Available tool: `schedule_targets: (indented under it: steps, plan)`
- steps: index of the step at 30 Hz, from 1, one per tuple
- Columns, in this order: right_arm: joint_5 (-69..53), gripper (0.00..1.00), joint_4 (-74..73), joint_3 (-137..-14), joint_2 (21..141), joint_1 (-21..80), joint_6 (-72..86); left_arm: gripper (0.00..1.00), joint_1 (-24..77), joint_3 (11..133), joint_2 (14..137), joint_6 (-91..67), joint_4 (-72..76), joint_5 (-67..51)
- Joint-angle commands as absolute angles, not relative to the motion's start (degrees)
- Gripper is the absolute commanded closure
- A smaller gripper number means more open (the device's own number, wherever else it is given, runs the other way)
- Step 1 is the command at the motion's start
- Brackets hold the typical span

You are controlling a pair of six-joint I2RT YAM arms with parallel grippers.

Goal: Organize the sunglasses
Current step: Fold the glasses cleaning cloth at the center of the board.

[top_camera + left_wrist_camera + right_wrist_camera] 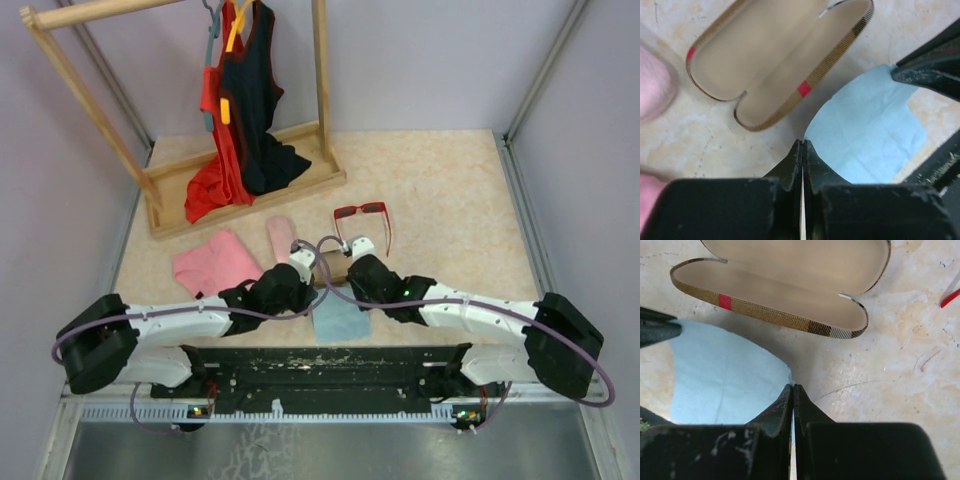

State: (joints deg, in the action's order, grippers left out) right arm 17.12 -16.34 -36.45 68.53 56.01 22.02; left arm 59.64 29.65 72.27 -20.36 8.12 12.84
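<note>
Sunglasses with red plastic frame and dark rectangular lenses (361,209) lie just beyond the right gripper (360,245), long axis crosswise to it; left gripper (300,252) sits farther off. Both claws fully closed, holding the blue cloth.

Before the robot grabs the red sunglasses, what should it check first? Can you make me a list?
1. The brown striped case is open: ok.
2. The case is empty inside: ok.
3. The red sunglasses lie free, nothing on them: ok.
4. The right gripper is open to grab: not ok, shut on the blue cloth.
5. The left gripper is open: not ok, shut too.
6. The blue cloth is outside the case: ok.
</note>
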Motion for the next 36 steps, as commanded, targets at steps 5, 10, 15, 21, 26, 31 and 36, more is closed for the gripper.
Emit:
schedule_targets:
  steps: [5,10,15,21,26,31,36]
  plan:
    - [22.97,1.00,-5.81,-34.21,70.47,56.03,15.67,1.00,56.70,30.14,77.83,-14.10,17.20,9.74]
    - [21.34,1.00,-2.77,-30.95,67.09,56.01,15.20,1.00,56.71,29.13,76.57,-13.08,17.24,7.70]
    - [16.51,1.00,0.33,-27.58,63.21,56.05,13.70,1.00,56.80,26.30,73.97,-11.32,19.00,2.97]
    - [15.41,1.00,-1.22,-26.58,61.83,56.06,14.51,1.00,56.78,24.61,73.61,-11.03,19.01,-0.96]
    - [14.49,0.98,-3.17,-26.28,61.59,56.08,15.73,1.00,56.79,23.45,72.93,-11.32,19.10,-2.28]
    - [13.91,0.96,-4.97,-26.36,61.22,56.08,16.91,1.00,56.82,22.34,72.18,-11.77,19.42,-2.28]
    - [12.85,0.92,-6.26,-25.96,59.84,56.07,18.35,1.00,56.86,22.15,72.79,-11.88,19.67,-3.17]
